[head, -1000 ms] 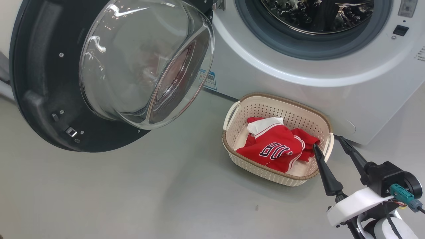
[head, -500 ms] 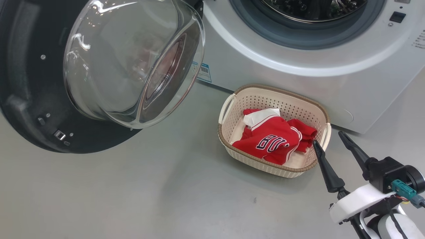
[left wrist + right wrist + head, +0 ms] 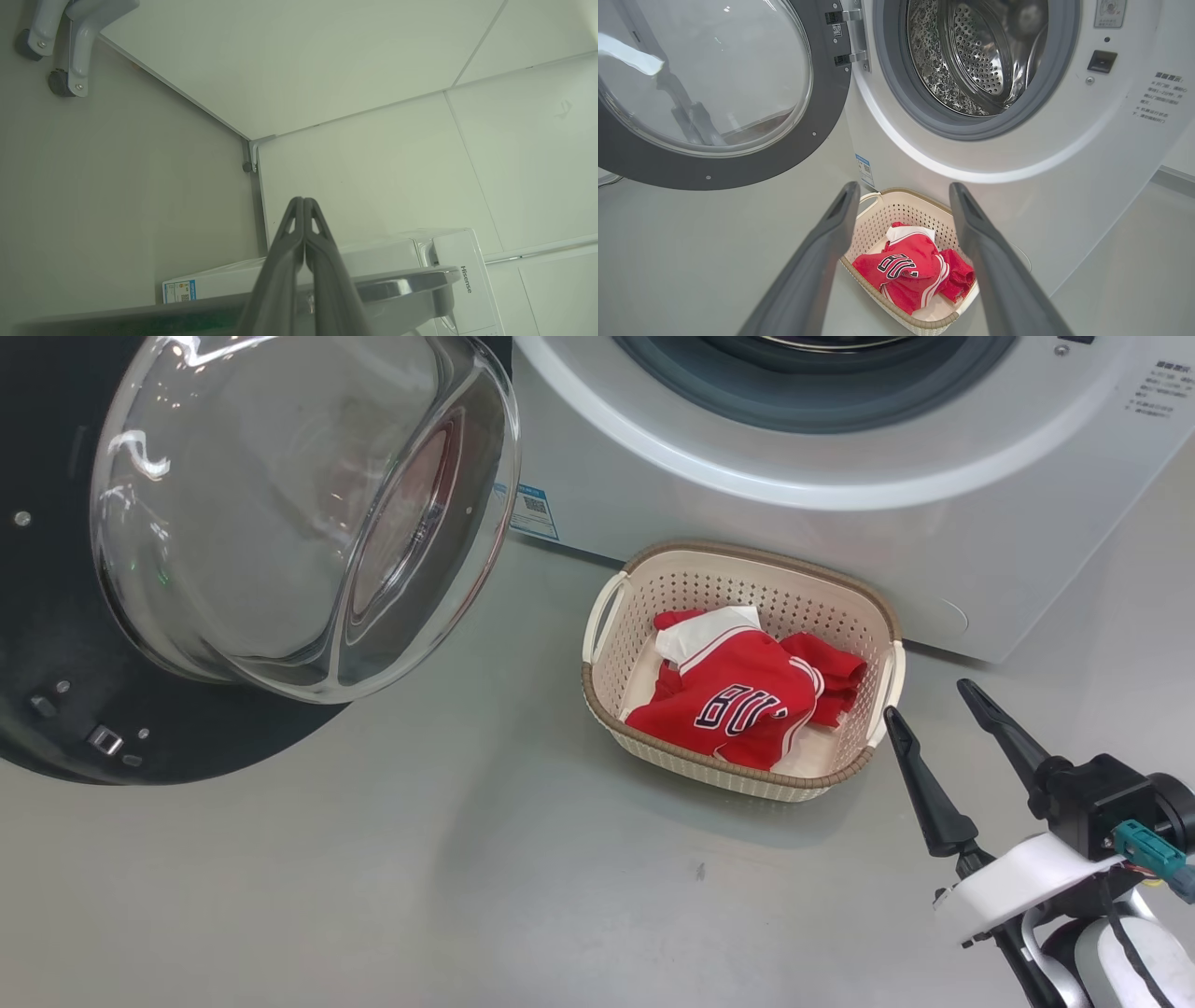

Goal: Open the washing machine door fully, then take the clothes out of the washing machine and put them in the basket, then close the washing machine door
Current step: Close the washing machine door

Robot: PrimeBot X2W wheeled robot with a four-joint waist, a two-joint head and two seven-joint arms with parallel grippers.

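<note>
right claw (image 3: 924, 697) (spread wide) hovers beside basket (image 3: 747, 553)

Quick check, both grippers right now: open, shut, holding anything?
Left gripper: shut, fingers pressed together, nothing between them.
Right gripper: open, holding nothing.

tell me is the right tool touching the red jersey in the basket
Apart. The head view shows the open right tool outside the basket, whose rim lies between its fingertips and the red jersey.
</note>
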